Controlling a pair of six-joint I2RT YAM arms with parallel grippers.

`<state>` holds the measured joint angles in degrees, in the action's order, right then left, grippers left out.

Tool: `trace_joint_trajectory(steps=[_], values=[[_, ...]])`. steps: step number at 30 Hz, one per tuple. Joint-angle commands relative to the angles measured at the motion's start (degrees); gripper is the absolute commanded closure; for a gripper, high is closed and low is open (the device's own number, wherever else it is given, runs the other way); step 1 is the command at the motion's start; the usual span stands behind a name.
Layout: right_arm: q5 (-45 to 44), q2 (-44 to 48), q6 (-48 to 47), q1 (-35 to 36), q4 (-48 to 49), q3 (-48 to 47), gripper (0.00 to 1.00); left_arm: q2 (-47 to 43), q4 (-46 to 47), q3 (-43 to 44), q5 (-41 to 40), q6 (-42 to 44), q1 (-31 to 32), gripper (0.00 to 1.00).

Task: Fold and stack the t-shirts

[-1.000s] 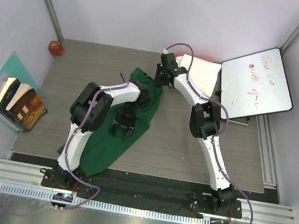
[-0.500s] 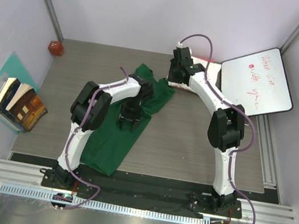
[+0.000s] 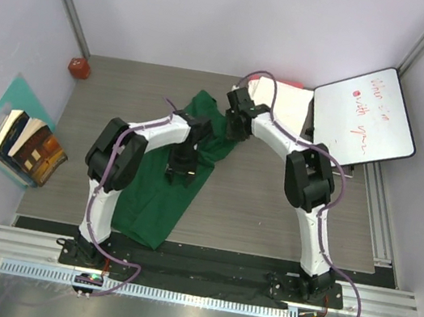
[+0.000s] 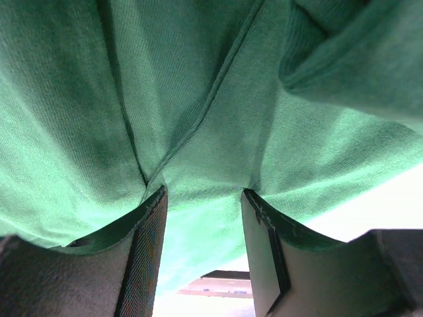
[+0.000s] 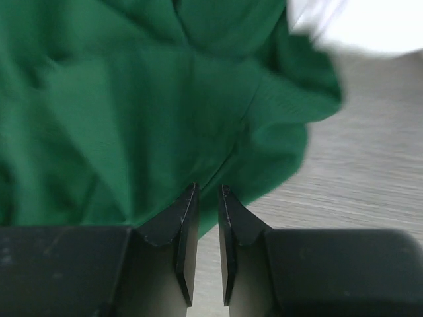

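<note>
The dark green t-shirt lies lengthwise on the table, running from the far middle toward the near left. My left gripper sits over its middle. In the left wrist view its jaws stand well apart with the green t-shirt lying beneath the tips. My right gripper is at the shirt's far right edge. Its jaws are nearly together, closing over the hem of the green t-shirt. The cream-white folded bundle lies just beyond, with a red-pink cloth edge behind it.
A whiteboard with red writing leans at the far right, overlapping the table edge. A small red object sits at the far left corner. Books on a teal sheet lie off the table's left side. Bare wood table stretches between the arms.
The green shirt has been drawn right and away from the near left edge. My right gripper swung out toward the cream bundle and came back. My left gripper stayed on the shirt's middle.
</note>
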<state>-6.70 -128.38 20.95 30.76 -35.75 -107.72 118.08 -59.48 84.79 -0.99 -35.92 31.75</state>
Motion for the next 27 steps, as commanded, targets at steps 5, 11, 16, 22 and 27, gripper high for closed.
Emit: trace_joint_trajectory(steps=[5, 11, 16, 22, 27], values=[[0.1, -5.6, 0.6, 0.8, 0.0, 0.6, 0.86, -0.8, 3.0, -4.1, -3.7, 1.6, -0.4, 0.55], [0.4, -12.3, 0.1, 0.8, -0.6, -6.0, 0.99, -1.4, 4.1, -8.1, -1.2, 1.5, 1.3, 0.70], [0.7, -21.5, -1.2, 0.8, -4.9, -22.9, 0.99, -0.7, 5.2, -11.0, -0.2, 1.6, 2.9, 0.73], [1.7, -28.5, -1.3, -0.6, -5.2, -35.8, 0.91, 1.5, 5.0, -8.8, -1.1, 1.8, 2.8, 0.58], [3.8, -28.6, -1.3, -3.4, -2.5, -36.2, 0.74, 4.5, 4.8, -3.3, 0.3, 1.4, 2.9, 0.43]])
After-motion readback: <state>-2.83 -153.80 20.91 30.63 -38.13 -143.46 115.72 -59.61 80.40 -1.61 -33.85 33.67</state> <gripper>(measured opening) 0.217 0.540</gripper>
